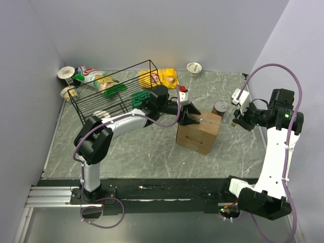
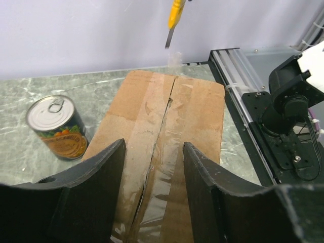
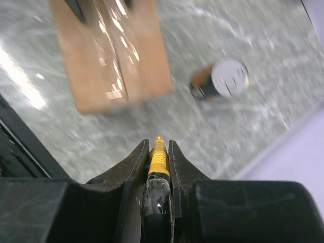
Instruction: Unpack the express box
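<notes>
Surface, top view: grey marbled table (image 1: 152, 152) is lying between pale lilac walls.
Box, top view: express box (image 1: 198, 134) is standing near the table's centre with its flaps lying shut; its contents are hidden.
Basket, top view: black wire basket (image 1: 119, 86) is sitting tilted at the far left. Green packets (image 1: 140, 96) are showing through its wires; whether they are inside or behind it cannot be told.
Can, top view: can (image 1: 220, 108) is standing upright, lid on, just beside the box's far right corner.
Left gripper, top view: left gripper (image 1: 191, 117) is reaching over the box's left top edge.
Right gripper, top view: right gripper (image 1: 236, 121) is hovering right of the can, apart from the box.
Seam, left wrist view: clear tape (image 2: 152, 126) is running along the box's centre seam, with a dark slit showing in it.
Left gripper, left wrist view: fingers (image 2: 101, 172) are standing parted, one on each side of the seam and gripping nothing; contact with the box cannot be told.
Right gripper, right wrist view: its fingers are clamping a yellow-handled cutter (image 3: 158, 162); box and can are appearing blurred beyond.
</notes>
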Controlling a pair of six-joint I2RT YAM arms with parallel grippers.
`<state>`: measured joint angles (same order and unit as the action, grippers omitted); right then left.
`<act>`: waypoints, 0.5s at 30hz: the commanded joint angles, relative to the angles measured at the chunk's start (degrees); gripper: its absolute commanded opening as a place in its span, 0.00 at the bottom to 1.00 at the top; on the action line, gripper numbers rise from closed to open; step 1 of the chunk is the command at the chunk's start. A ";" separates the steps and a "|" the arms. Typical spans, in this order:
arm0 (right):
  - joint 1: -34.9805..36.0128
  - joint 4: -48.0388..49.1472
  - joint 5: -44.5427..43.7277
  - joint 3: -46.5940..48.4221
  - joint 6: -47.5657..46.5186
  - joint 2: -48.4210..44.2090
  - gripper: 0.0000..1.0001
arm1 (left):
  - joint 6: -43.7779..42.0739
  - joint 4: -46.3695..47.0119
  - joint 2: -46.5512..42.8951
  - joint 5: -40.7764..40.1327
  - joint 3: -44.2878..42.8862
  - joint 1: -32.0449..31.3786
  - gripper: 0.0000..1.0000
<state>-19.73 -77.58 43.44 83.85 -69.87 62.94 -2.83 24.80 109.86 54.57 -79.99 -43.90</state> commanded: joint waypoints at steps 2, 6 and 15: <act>-4.17 -12.42 -2.84 1.04 -2.47 -0.45 0.00 | -2.27 -14.51 4.31 -2.36 3.79 2.68 0.55; -4.97 -4.62 0.93 0.27 9.17 0.78 0.00 | 1.07 -13.99 3.43 0.36 0.02 2.68 0.56; 7.85 19.83 -0.37 -12.31 28.98 -1.33 0.00 | 2.48 -18.73 -2.81 -2.53 -6.41 3.56 0.58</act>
<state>-16.56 -68.27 43.62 72.73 -51.48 62.02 -1.50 13.89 109.95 54.52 -86.02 -41.65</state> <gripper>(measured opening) 0.248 0.560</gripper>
